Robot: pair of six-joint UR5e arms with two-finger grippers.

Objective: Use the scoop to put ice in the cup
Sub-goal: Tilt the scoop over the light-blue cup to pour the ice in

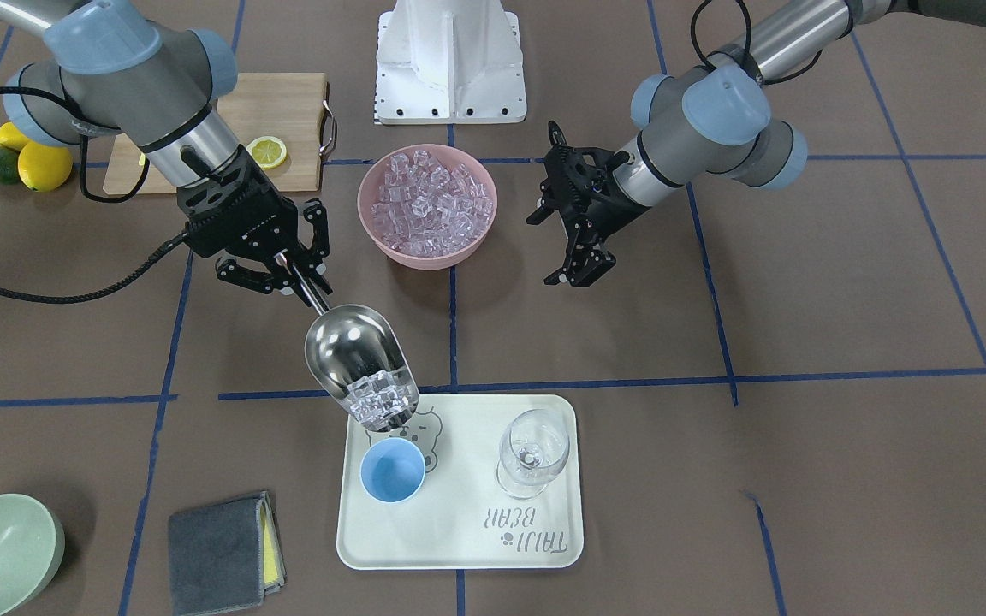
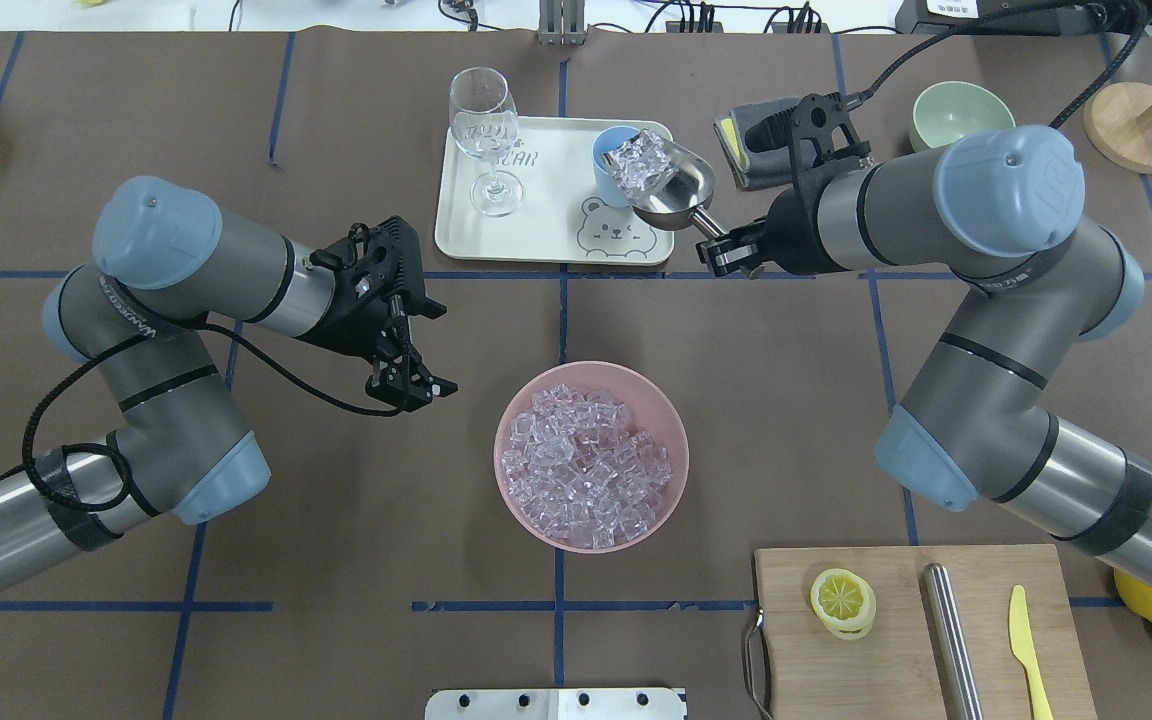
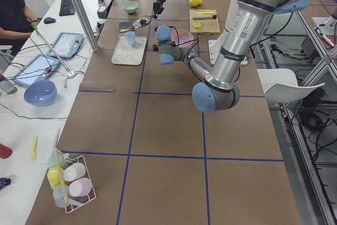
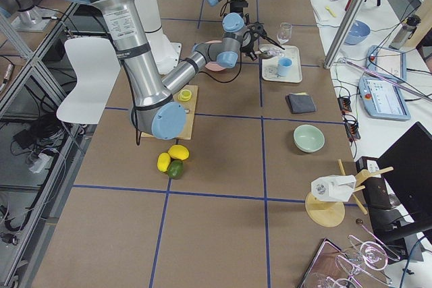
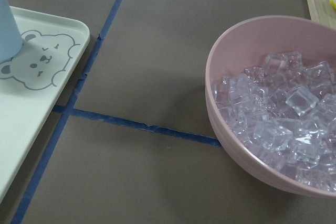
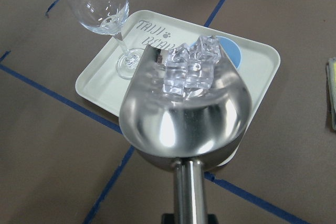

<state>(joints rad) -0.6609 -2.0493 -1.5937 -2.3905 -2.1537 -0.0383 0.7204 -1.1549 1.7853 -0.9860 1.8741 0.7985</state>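
R gripper (image 1: 303,284) clamps scoop (image 1: 354,351) w/ ice (image 1: 377,395) | L gripper (image 2: 428,345) wide | brown table (image 1: 801,479), blue tape grid (image 1: 596,382)

One legend reads clearly: "TAIJI BEAR", in grey outline capitals with a small paw print beside it. It is printed on the cream tray (image 1: 390,539), past the mouth of the scoop (image 1: 356,351) gripped by the right fingers (image 1: 319,248). In the right wrist view the scoop's rim covers part of "BEAR". Back from the left fingers (image 2: 406,385), print along a grey link (image 2: 131,318) of that arm is too small to read.
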